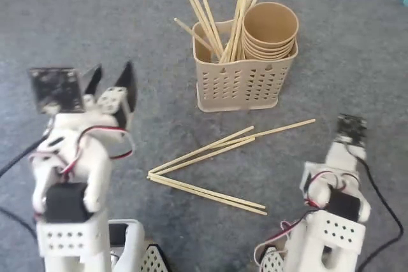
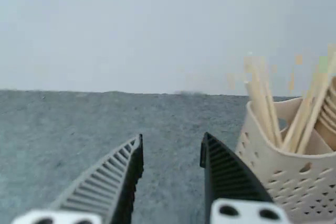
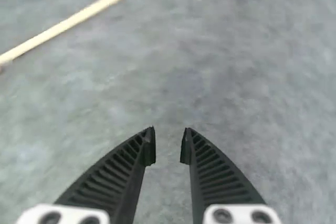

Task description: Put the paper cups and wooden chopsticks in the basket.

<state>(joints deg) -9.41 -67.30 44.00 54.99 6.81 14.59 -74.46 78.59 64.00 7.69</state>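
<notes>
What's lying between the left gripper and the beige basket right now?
Nothing. In the high view, the stretch from the left gripper to the beige perforated plastic basket is bare grey carpet.

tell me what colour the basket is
Beige basket with slotted walls, clearest in the high view.

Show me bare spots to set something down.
Grey carpet lies bare between the left gripper and the beige perforated plastic basket, and also right of the basket. Crowded: loose wooden chopsticks between the arms.
</notes>
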